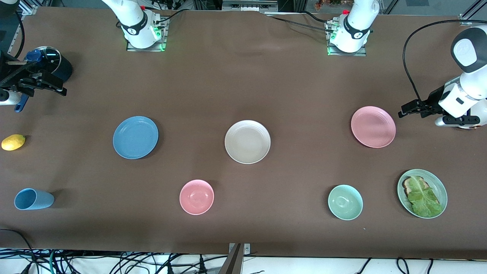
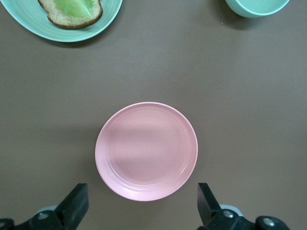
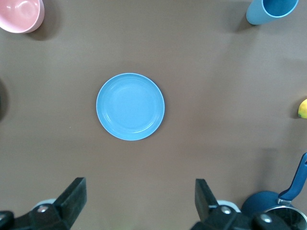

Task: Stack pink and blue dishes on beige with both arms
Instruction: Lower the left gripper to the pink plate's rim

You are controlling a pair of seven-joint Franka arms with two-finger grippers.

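The left gripper [image 1: 404, 112] hangs above the tabletop [image 1: 243, 83] at the left arm's end, just beside the pink plate [image 1: 373, 126], and in its wrist view its fingers [image 2: 76, 203] stand wide apart with nothing between them. That spread looks wide enough to suit taking a rim, and the camera sits almost squarely over the plate, so I judge this a lining-up pose ahead of a descent. The pink plate lies flat and untouched, below the gripper and slightly toward the middle of the tabletop.

The right gripper [image 1: 42, 84] hangs at the right arm's end, over the tabletop near a dark pot [image 1: 55, 62] with a blue handle; its fingers [image 3: 74, 196] are likewise spread and empty. The blue plate [image 1: 135, 137] lies flat, well apart from this gripper, toward the middle and nearer the front camera.

Between the two plates sits the beige plate [image 1: 247, 141], bare, ready to receive both; neither stack step is done yet.

Around them lie a pink bowl [image 1: 196, 196], a pale green bowl [image 1: 345, 202], a green plate with lettuce on bread [image 1: 422, 193], a blue cup [image 1: 33, 199] standing upright and a lemon [image 1: 13, 142], all clear of the straight paths to the beige plate.
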